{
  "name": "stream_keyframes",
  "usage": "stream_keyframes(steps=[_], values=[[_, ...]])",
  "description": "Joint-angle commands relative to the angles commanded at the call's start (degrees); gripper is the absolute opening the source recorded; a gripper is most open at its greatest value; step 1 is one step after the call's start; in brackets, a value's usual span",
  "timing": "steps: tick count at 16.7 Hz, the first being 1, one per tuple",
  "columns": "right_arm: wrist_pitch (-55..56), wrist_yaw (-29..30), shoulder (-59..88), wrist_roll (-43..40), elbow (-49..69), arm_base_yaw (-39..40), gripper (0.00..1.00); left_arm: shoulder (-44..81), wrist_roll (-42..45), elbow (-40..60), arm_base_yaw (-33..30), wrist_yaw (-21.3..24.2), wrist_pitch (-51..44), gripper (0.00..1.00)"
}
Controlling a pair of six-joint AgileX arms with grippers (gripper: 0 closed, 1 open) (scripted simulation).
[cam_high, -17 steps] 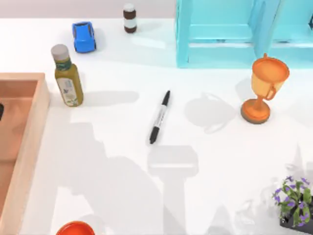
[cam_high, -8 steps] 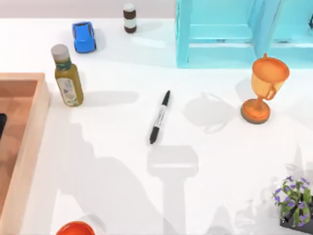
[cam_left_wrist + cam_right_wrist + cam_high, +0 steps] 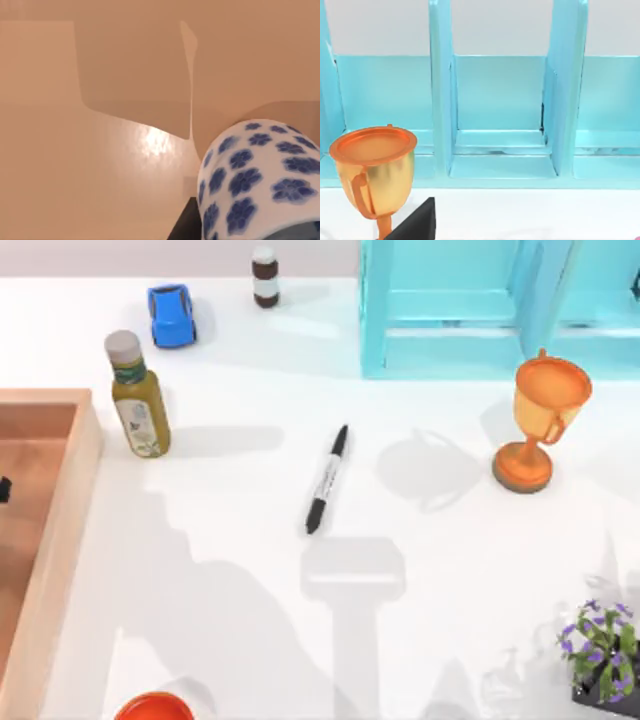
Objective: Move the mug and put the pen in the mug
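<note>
Small white porcelain mug (image 3: 260, 175) with blue floral pattern close up, smooth tan wooden surface (image 3: 100, 165) behind, soft glare patch on wood, dark edge just beside mug base

Bright, even light — soft shadows, wood glare.

On the white table (image 3: 250, 640), a wooden tray (image 3: 60, 530) sits at nine o'clock. An olive bottle (image 3: 137, 398) stands at ten, a blue toy car (image 3: 171, 314) and small brown jar (image 3: 265, 277) near eleven. A turquoise shelf (image 3: 450, 310) fills one o'clock, an orange trophy (image 3: 541, 420) at two, a purple-flowered plant (image 3: 602, 645) at four, and an orange bowl (image 3: 155, 707) at seven.
</note>
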Motion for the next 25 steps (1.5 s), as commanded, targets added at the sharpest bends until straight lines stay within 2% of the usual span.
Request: stream_keyframes(steps=[3, 4, 13, 17, 20, 25], values=[[0.0, 0.0, 0.0, 0.0, 0.0, 0.0, 1.0, 0.0, 0.0, 0.0, 0.0, 0.0, 0.0, 0.02], [0.0, 0.0, 0.0, 0.0, 0.0, 0.0, 1.0, 0.0, 0.0, 0.0, 0.0, 0.0, 0.0, 0.0], [0.0, 0.0, 0.0, 0.0, 0.0, 0.0, 1.0, -0.14, -0.05, 0.14, -0.11, 0.0, -0.04, 0.0], [0.0, 0.0, 0.0, 0.0, 0.0, 0.0, 1.0, -0.4, -4.64, 5.74, -1.74, -0.26, -3.29, 0.0], [0.0, 0.0, 0.0, 0.0, 0.0, 0.0, 1.0, -1.23, -10.77, 12.58, -6.52, -0.43, -10.16, 0.0], [0.0, 0.0, 0.0, 0.0, 0.0, 0.0, 1.0, -3.11, -20.73, 22.64, -17.94, -0.22, -24.25, 0.0]])
